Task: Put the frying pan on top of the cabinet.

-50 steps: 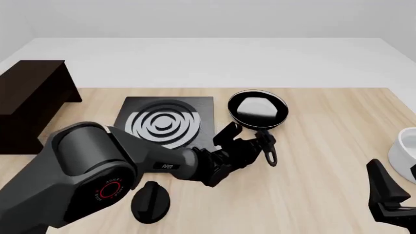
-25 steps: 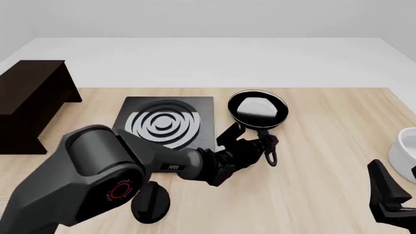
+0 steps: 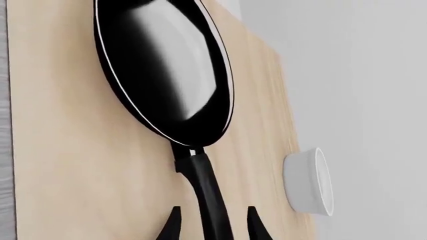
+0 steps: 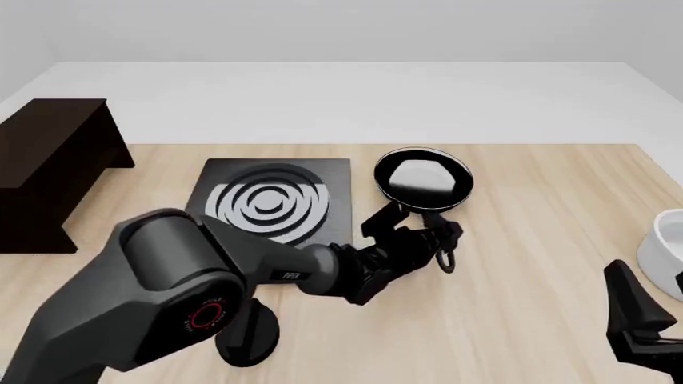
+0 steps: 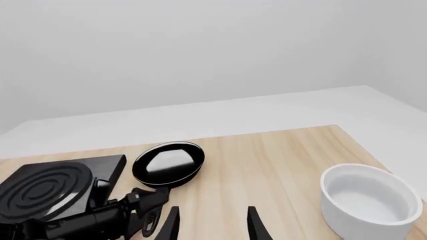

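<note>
Left pincer straddling the frying pan handle, not closed on it.
Its thin black fingers stand apart with the long handle between them; contact cannot be told. The glossy round pan lies on the pale wood-grain tabletop, just beside the black stove plate with silver rings. The dark cabinet stands far left. The right pincer hangs parted and empty near a white bowl. Arm lettering is unreadable.

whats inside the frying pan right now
The frying pan holds nothing: only a pale reflection shows on its glossy inside. Its handle runs between the left gripper's open jaws, whose arm hides part of it in the front view.
</note>
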Robot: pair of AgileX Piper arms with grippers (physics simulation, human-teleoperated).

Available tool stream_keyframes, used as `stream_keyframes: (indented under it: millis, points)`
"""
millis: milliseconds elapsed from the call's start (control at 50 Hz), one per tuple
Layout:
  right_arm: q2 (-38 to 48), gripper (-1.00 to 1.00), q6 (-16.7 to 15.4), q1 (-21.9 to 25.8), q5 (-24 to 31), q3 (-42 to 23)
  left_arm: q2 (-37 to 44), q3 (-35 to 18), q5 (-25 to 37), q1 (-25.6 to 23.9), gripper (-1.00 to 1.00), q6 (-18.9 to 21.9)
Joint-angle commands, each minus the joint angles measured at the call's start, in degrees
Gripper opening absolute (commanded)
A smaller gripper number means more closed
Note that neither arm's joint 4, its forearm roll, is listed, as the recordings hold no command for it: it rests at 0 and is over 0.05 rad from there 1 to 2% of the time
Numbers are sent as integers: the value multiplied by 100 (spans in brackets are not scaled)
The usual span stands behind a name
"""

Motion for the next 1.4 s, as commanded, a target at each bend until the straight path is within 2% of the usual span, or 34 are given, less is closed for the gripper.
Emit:
stream_keyframes:
  millis: [20,160,180,520,760,880,1140,1400]
  points:
    - [36,100,38,-21,-32,-2,282,-103,71,-17,100,-423]
    - [48,100,45,-26,-46,2,304,-168,156,9,100,-379]
    - [49,100,43,-26,-41,-2,286,-207,238,31,-100,-293]
    - [41,100,10,-7,-31,-2,155,-53,152,89,-100,-322]
    - [-20,100,-3,-4,17,-2,-137,87,211,186,-100,-127]
    - [25,100,-3,-4,-28,-2,-584,390,34,201,-100,-62]
    - [9,100,-35,12,-19,-3,-1087,926,-380,173,-100,-256]
    - [-53,100,-71,37,42,-2,-1763,1252,-441,319,-100,-60]
